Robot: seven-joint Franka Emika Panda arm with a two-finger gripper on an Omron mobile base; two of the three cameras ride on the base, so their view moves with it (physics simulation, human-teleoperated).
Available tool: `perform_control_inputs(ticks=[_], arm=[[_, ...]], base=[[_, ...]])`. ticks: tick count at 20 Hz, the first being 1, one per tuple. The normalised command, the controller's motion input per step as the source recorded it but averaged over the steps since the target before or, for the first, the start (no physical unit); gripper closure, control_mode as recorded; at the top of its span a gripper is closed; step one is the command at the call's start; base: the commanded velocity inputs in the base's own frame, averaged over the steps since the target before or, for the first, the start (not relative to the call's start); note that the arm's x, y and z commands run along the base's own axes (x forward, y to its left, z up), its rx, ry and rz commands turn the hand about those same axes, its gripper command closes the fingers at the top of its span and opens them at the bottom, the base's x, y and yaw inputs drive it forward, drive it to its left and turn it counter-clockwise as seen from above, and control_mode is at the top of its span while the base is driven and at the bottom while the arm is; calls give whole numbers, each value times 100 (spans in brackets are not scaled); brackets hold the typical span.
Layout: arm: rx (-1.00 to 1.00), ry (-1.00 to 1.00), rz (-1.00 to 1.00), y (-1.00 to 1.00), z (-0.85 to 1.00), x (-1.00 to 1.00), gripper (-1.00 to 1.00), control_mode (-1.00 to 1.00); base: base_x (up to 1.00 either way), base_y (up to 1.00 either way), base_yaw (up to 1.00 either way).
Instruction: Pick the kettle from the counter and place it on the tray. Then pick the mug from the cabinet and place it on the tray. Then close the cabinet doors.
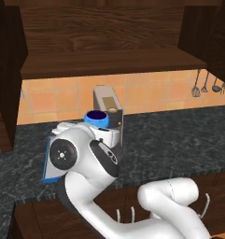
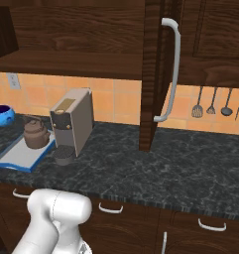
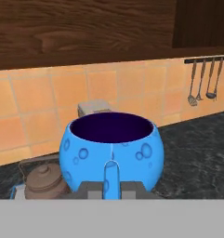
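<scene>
On the left end of the dark stone counter [image 2: 155,163] lay the flat grey tray [image 2: 17,155] with its bright blue rim, and the squat, coppery kettle [image 2: 35,133] sat on it near the corner by the boxy coffee machine [image 2: 71,121]. The gripper [image 3: 111,188] was clenched on the handle of the round, shiny blue mug [image 3: 111,155], which hung upright in the air above the tray, right of the kettle, so the open spot on the tray lay off to the left of the jaws. Over to the right, the dark wood cabinet doors [image 2: 153,74] stood open, with a long silver bar handle [image 2: 169,69].
</scene>
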Motion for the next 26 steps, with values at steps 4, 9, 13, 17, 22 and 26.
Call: perform_control_inputs(ticks=[4,9,13,17,22,26], arm=[[0,1,0,0,-59,0,100,-100],[1,0,-4,12,-48,4,100,-100],[0,3,-14,23,-39,9,100,-100],[0,7,-18,34,-43,4,100,-100],[1,0,-13,14,-25,16,100,-100],[1,0,-7,16,-35,25,100,-100]], base=[[0,0,0],[0,0,0],[0,0,0],[0,0,0],[0,0,0],[0,0,0]])
